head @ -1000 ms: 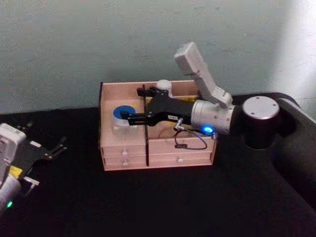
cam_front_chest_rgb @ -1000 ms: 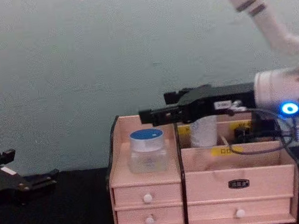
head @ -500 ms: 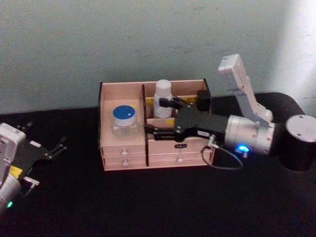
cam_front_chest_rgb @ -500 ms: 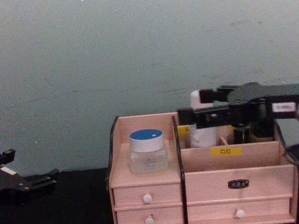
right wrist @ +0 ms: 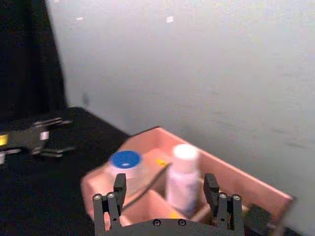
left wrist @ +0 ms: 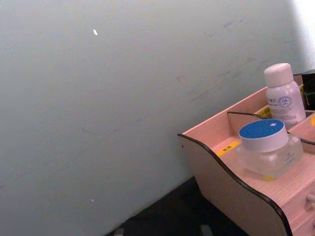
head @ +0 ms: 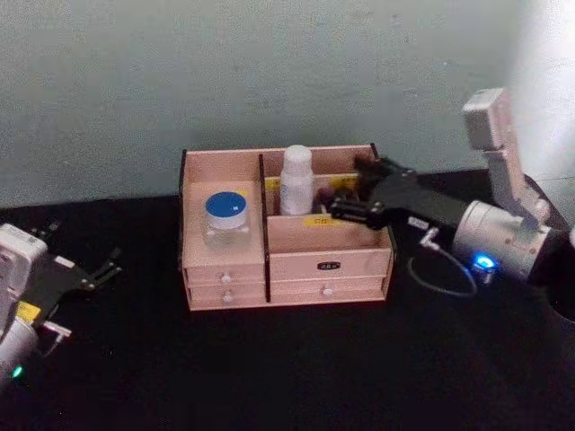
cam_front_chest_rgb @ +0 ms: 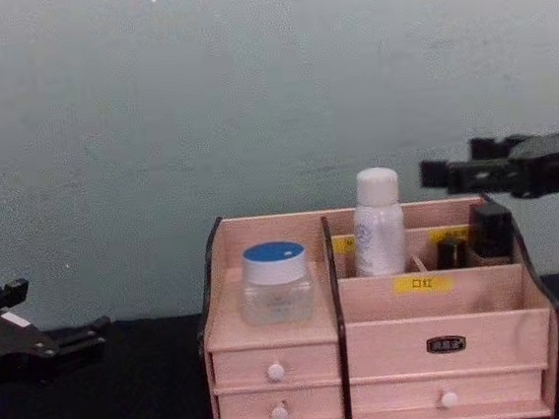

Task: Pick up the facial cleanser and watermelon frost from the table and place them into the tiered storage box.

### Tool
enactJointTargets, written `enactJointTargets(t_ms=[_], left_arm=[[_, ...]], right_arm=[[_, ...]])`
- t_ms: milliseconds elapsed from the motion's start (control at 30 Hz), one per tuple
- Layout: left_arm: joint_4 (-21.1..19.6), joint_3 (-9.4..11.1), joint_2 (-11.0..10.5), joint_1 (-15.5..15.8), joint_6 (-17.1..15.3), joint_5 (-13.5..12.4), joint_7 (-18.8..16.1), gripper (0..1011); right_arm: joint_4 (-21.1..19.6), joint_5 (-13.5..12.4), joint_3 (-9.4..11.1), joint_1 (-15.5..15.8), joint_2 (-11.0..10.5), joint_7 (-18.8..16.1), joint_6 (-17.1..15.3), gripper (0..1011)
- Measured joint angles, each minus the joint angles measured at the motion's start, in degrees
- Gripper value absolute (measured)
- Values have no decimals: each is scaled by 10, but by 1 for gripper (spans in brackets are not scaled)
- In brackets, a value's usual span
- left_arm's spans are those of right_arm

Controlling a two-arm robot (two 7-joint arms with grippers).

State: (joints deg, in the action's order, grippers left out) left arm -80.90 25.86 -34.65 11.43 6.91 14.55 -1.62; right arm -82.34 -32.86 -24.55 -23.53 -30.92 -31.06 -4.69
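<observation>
My right gripper's (right wrist: 164,196) fingers (right wrist: 119,186) spread wide, empty, over the wooden box's (head: 328,248) right end. The left gripper (head: 97,271) hovers open over the black table — white bottle (cam_front_chest_rgb: 378,222) and blue-lidded glass jar (cam_front_chest_rgb: 276,281) stand inside.

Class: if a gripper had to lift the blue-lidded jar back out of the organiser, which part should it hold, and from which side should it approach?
Grip the blue-lidded jar across its round lid, coming from above: probably best, since the tiered storage box walls flank it and its top is exposed.

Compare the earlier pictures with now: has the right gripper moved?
Yes. The right gripper has pulled back toward the robot's right, from over the box's left compartment to its right end.
</observation>
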Motion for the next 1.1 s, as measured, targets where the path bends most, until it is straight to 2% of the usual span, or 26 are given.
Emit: enactJointTargets(t_ms=[133, 333, 433, 500, 667, 767, 867, 933, 1033, 1067, 1100], left_arm=[[0, 0, 0, 0, 0, 0, 0, 1001], [0, 0, 0, 0, 0, 0, 0, 1001], [0, 0, 0, 0, 0, 0, 0, 1001], [0, 0, 0, 0, 0, 0, 0, 1001], [0, 0, 0, 0, 0, 0, 0, 1001], [0, 0, 0, 0, 0, 0, 0, 1001], [0, 0, 0, 0, 0, 0, 0, 1001], [0, 0, 0, 0, 0, 0, 0, 1001], [0, 0, 0, 0, 0, 0, 0, 1001], [0, 0, 0, 0, 0, 0, 0, 1001], [0, 0, 0, 0, 0, 0, 0, 1001]], right_arm=[[-8, 0, 22, 13, -2, 33, 3, 1003], [-25, 11, 64, 42, -3, 99, 5, 1003], [-40, 21, 97, 64, -2, 155, 2, 1002], [-47, 26, 117, 78, -1, 188, -5, 1002], [-61, 42, 149, 101, 1, 249, -25, 1003], [-64, 48, 163, 109, 3, 272, -42, 1002], [-53, 55, 162, 108, 10, 275, -42, 1003], [-14, 76, 140, 95, 35, 282, -31, 1003], [26, 96, 121, 78, 59, 289, -16, 1003], [55, 107, 109, 66, 75, 292, -8, 1002], [68, 112, 105, 60, 82, 294, -4, 1002]])
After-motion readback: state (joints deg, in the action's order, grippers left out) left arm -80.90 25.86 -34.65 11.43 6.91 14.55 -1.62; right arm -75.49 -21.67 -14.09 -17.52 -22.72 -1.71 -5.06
